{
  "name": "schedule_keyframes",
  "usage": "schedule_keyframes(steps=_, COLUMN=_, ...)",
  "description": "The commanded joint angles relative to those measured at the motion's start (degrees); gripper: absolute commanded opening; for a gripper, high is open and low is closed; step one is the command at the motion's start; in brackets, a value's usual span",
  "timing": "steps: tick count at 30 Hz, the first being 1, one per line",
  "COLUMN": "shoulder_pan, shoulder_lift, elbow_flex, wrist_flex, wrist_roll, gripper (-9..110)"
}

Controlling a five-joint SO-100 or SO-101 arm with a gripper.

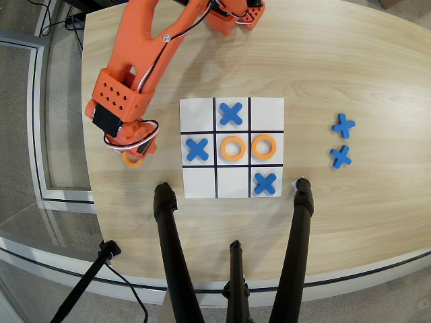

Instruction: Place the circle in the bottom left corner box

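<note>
In the overhead view we see the gripper (pixel 134 149) lowered at the left of the grid (pixel 232 147), right over a ring (pixel 133 159) on the bare table; only the ring's lower edge peeks out beneath it. We cannot tell whether the jaws are spread or closed. The upper-right cell (pixel 267 114) stands white and bare, well apart from the ring.
</note>
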Motion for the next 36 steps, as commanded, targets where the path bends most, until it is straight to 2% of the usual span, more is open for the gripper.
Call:
schedule_keyframes(steps=1, shoulder_pan=0.70, shoulder_lift=-0.70, elbow_flex=-3.43, wrist_flex=-1.05, wrist_roll=-0.79, gripper=16)
schedule_keyframes(steps=36, shoulder_pan=4.04, shoulder_lift=-8.88, elbow_flex=-7.03, wrist_flex=-2.64, wrist_roll=-2.72, gripper=16)
